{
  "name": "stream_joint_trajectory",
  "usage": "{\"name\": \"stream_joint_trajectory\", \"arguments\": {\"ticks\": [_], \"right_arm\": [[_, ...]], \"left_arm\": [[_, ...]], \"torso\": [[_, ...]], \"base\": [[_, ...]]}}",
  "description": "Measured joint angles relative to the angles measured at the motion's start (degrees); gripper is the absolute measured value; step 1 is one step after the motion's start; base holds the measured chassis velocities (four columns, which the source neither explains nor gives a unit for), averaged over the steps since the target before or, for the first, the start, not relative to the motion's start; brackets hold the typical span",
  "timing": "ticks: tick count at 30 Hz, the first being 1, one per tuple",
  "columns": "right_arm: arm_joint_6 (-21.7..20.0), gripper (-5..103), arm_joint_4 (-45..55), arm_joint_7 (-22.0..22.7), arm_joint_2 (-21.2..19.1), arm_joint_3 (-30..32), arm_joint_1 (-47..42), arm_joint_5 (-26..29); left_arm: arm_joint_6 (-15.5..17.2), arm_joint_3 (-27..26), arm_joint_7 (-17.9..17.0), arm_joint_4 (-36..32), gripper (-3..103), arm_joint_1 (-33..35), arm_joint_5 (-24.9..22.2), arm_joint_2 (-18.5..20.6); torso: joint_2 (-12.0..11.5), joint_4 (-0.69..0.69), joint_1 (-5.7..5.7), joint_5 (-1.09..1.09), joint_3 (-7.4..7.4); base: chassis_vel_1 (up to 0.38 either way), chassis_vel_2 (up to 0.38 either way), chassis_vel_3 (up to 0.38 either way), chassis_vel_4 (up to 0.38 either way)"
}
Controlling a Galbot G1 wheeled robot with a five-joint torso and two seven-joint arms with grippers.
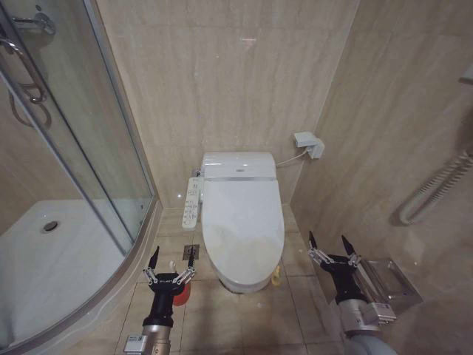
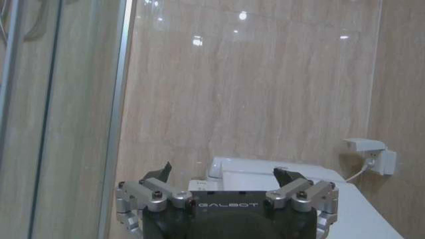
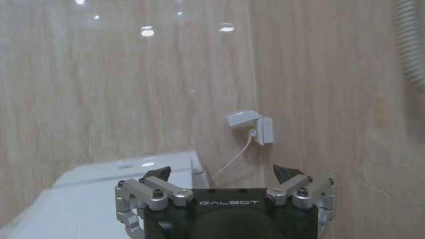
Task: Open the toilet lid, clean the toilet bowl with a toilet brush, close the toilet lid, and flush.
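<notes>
The toilet lid (image 1: 244, 225) is down, a glossy white oval covering the toilet bowl (image 1: 247, 284), whose long white button panel (image 1: 193, 202) runs along its left side. The toilet brush (image 1: 177, 272) stands on the floor left of the toilet, a white stick in a red holder (image 1: 182, 294), partly hidden behind my left gripper (image 1: 171, 257). That gripper is open and empty, held level just in front of the brush. My right gripper (image 1: 329, 242) is open and empty too, raised to the right of the toilet. The lid's back end (image 2: 285, 175) (image 3: 133, 172) appears beyond both grippers.
A curved glass shower enclosure (image 1: 89, 148) with a white tray (image 1: 44, 259) fills the left. Tiled walls close in behind and on the right. A wall socket with a cable (image 1: 309, 144) sits right of the toilet. A toilet-paper holder (image 1: 388, 281) and a grab rail (image 1: 436, 188) hang on the right wall.
</notes>
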Motion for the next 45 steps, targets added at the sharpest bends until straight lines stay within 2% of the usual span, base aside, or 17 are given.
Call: {"name": "stream_joint_trajectory", "arguments": {"ticks": [6,8,13,18,24,28,45], "right_arm": [[-0.7,100,-1.4,-2.2,-1.4,-0.8,-0.3,-5.0],[-1.4,100,-3.7,-2.5,-3.5,-1.8,-0.5,-7.7],[-0.3,100,-8.5,-2.2,-7.2,-3.1,-1.1,-10.0],[-0.1,100,-12.6,-1.3,-9.3,-3.9,-0.6,-9.6],[-0.1,100,-16.6,-0.2,-10.0,-5.6,0.7,-9.2],[1.5,100,-20.5,-0.3,-10.7,-6.9,1.8,-9.3],[3.9,100,-33.0,1.9,-10.8,-11.5,8.0,-13.1]], "left_arm": [[0.0,0.0,0.0,0.0,100,0.0,0.0,0.0],[0.0,0.0,0.0,0.0,100,0.0,0.0,0.0],[0.0,0.0,0.0,0.0,100,0.0,0.0,0.0],[0.0,0.0,0.0,0.0,100,0.0,0.0,0.0],[0.0,0.0,0.0,0.0,100,0.0,0.0,0.0],[0.0,0.0,0.0,0.0,100,0.0,0.0,0.0],[0.0,0.0,0.0,0.0,100,0.0,0.0,0.0]], "torso": [[0.0,-0.01,-0.07,0.00,-0.03],[0.0,-0.01,-0.08,0.00,-0.03],[0.0,-0.01,-0.07,0.01,-0.03],[0.0,-0.01,-0.06,0.01,-0.02],[0.0,-0.01,-0.06,0.00,-0.03],[0.0,0.00,-0.06,0.00,-0.02],[0.0,0.00,-0.06,0.00,-0.02]], "base": [[-0.006,0.007,0.010,-0.011],[0.027,-0.051,-0.046,0.029],[0.005,-0.010,-0.009,0.006],[0.000,0.000,0.000,0.000],[0.000,0.000,0.000,0.000],[0.000,0.000,0.000,0.000],[0.000,0.000,0.000,0.000]]}}
